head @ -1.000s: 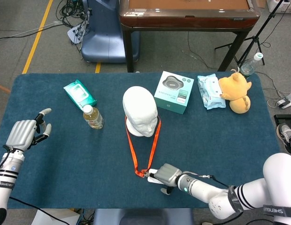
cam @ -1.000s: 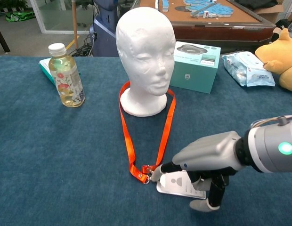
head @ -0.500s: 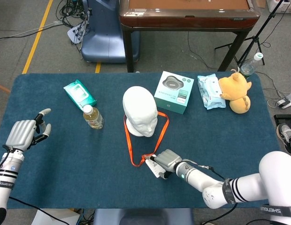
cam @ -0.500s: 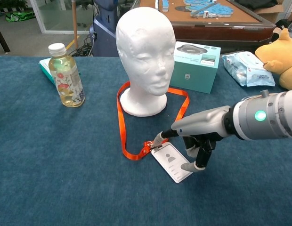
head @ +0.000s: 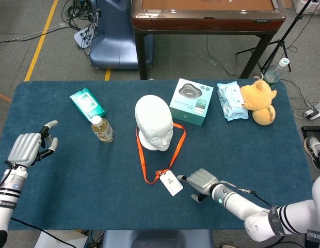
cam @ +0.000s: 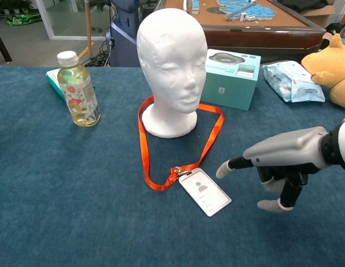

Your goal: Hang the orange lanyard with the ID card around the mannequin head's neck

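Hovering just off the tabletop (cam: 61, 200), the right hand (cam: 284, 161) had nothing in it, fingers loosely spread, one fingertip (cam: 221, 170) poking out toward the ID card (cam: 205, 191) but not touching it. In the head view that same right hand (head: 202, 181) sat just beside the card (head: 171, 182), on the side away from the mannequin head (head: 154, 123).

The card lay flat and face up, a bit in front of the mannequin head (cam: 171, 69), clipped to the bottom of the orange lanyard (cam: 146, 150). The lanyard's loop went around the base of the mannequin head and lay flat on the blue cloth, so it ringed the neck at tabletop level, and both straps ran forward to the clip.

The left hand (head: 27, 149) was way off from the mannequin head at the near left edge, palm down, fingers apart, holding nothing. It only showed in the head view.

Rest of the stuff: a drink bottle (cam: 77, 89) just left of the mannequin head with a teal wipes pack (head: 88, 104) behind it, a teal box (cam: 230, 78) right behind the head's right side, then a pale blue wipes pack (cam: 292, 82) and a yellow plush toy (head: 260, 101) further right.
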Available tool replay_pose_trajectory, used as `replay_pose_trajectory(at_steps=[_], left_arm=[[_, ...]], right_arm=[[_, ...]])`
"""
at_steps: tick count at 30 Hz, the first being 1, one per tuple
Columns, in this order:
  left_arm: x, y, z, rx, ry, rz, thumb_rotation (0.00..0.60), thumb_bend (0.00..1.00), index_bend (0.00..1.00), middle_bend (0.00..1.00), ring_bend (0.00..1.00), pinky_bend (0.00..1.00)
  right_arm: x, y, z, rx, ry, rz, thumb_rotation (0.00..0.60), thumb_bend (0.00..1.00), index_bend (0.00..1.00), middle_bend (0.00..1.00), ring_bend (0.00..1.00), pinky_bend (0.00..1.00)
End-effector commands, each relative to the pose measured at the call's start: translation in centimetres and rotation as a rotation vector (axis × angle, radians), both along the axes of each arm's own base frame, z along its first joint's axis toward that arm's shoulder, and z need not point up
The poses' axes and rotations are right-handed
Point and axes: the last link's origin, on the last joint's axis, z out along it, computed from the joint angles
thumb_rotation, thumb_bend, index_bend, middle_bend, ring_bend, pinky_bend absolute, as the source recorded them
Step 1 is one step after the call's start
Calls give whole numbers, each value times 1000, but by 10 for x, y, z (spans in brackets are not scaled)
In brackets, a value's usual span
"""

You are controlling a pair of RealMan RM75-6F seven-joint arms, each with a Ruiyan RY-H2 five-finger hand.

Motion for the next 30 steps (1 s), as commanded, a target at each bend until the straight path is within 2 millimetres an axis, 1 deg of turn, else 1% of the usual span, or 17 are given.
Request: replay_pose_trajectory(at_steps=[1,6,15,24,30], left_arm=[[1,0,-2,-4,1,0,63,432,146,584,565,771],[2,0,-3,-8,3,1,66,432,146,584,565,771],[1,0,-4,-9,5,5,64,432,146,584,565,771],[0,-1,-3,-7,4,6,63,432,146,584,565,771],[-1,0,-3,-8,2,8,64,432,146,584,565,771]], right_arm=[[-6,0,0,2,11,-14,595,438,96,964,964,1000],[-13,0,-3,10,20,-29,593,438,96,964,964,1000],[-13,4,-9,39,28,-20,595,438,96,964,964,1000],[-7,14,-14,79,21,5,595,438,96,964,964,1000],[1,22,-19,116,5,37,593,439,96,964,964,1000]])
